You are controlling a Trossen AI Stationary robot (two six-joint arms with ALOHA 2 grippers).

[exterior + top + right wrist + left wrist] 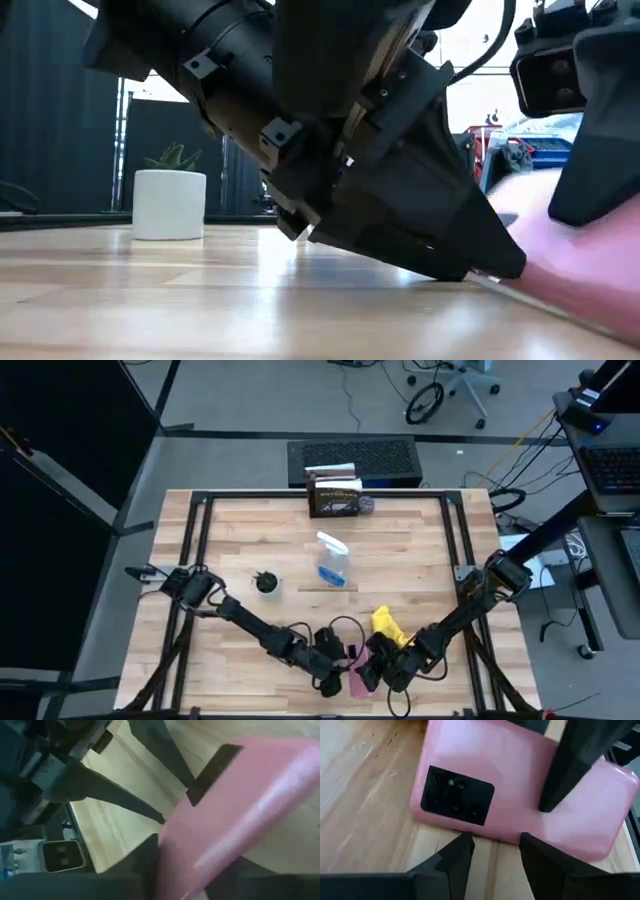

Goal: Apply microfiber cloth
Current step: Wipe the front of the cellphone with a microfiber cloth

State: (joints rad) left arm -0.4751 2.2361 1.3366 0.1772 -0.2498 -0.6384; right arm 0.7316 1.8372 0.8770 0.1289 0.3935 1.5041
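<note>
My right gripper (pixel 195 870) holds the pink phone (pixel 520 785) tilted on edge; my left gripper (pixel 492 852), fingers narrowly apart, noses its camera end. The yellow cloth (pixel 388 626) lies beside my right arm on the counter (pixel 420 550). The phone could slip and slap down.

We can read no text anywhere; the print on the dark box (pixel 334 497) is too small.

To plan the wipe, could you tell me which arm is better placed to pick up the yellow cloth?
Probably right: the microfiber cloth lies beside the right gripper; the left gripper sits beyond the pink phone.
</note>
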